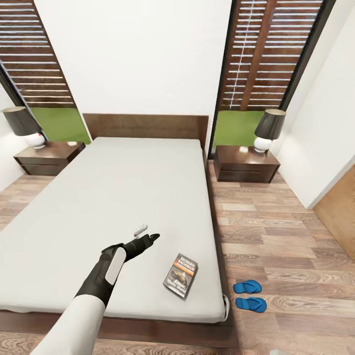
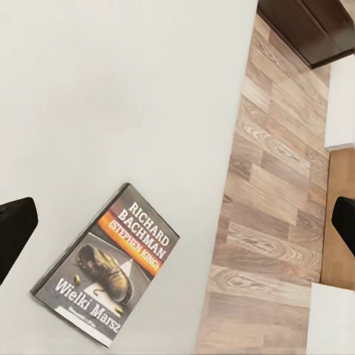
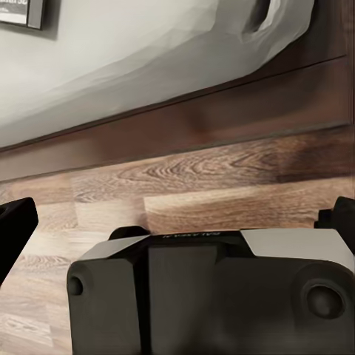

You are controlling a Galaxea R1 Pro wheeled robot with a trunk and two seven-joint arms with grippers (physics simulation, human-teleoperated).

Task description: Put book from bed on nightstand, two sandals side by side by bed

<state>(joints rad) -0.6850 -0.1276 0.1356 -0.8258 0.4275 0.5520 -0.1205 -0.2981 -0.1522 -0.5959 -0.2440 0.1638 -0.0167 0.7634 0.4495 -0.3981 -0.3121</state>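
Note:
The book lies flat on the light-grey mattress of the bed, near its front right corner, cover up. In the left wrist view the book shows its "RICHARD BACHMAN" lettering. My left gripper hovers open over the mattress, a little left of and beyond the book, holding nothing. Its dark fingertips stand wide apart. Two blue sandals lie side by side on the floor by the bed's front right corner. My right gripper hangs open low beside the bed frame.
One nightstand stands right of the headboard and another nightstand left of it, each with a dark-shaded lamp. Wood-plank floor runs along the bed's right side. My own dark base sits below the right gripper.

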